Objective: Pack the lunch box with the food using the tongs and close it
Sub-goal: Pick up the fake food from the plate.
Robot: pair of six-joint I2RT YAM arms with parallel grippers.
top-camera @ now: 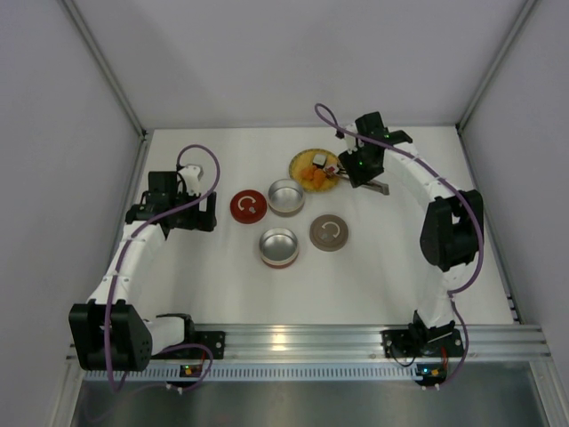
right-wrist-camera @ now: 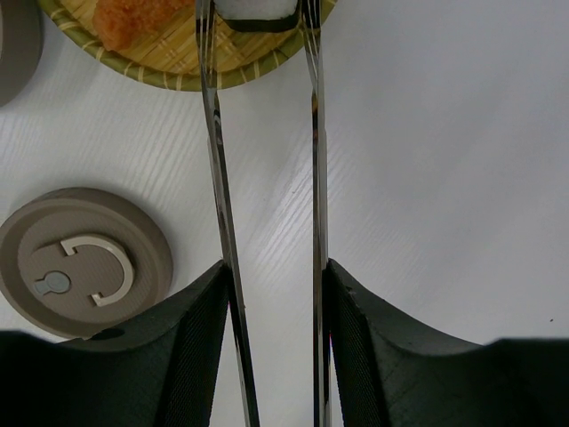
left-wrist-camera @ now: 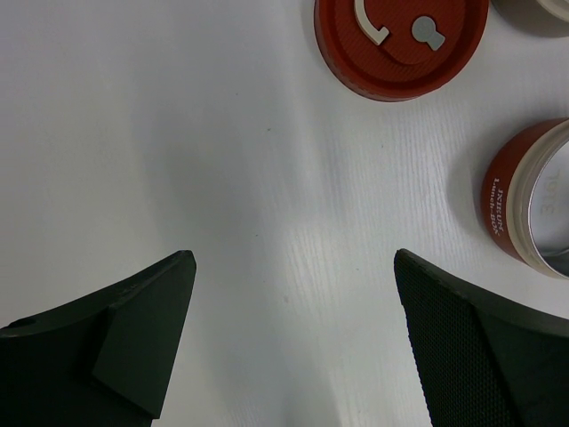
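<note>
My right gripper [right-wrist-camera: 276, 267] is part open around the silver tongs [right-wrist-camera: 217, 160], one arm against each finger. The tong tips reach over the round yellow woven plate [right-wrist-camera: 182, 64] and flank a white-and-black cube [right-wrist-camera: 258, 11] of food; I cannot tell whether it is lifted. Orange chunks [right-wrist-camera: 133, 18] lie on the plate beside it. From above, the right gripper [top-camera: 354, 169] hangs at the plate's [top-camera: 300, 163] right edge. Two open round lunch box tins, one silver [top-camera: 285, 197] and one red-banded [top-camera: 278, 246], stand mid-table. My left gripper [left-wrist-camera: 293, 258] is open above bare table, left of the red lid [left-wrist-camera: 400, 44].
A red lid [top-camera: 248, 206] lies left of the silver tin and a taupe lid [top-camera: 329, 232] lies right of the red-banded tin [left-wrist-camera: 533, 200]. The taupe lid [right-wrist-camera: 84, 258] is just left of my right fingers. White walls enclose the table on three sides.
</note>
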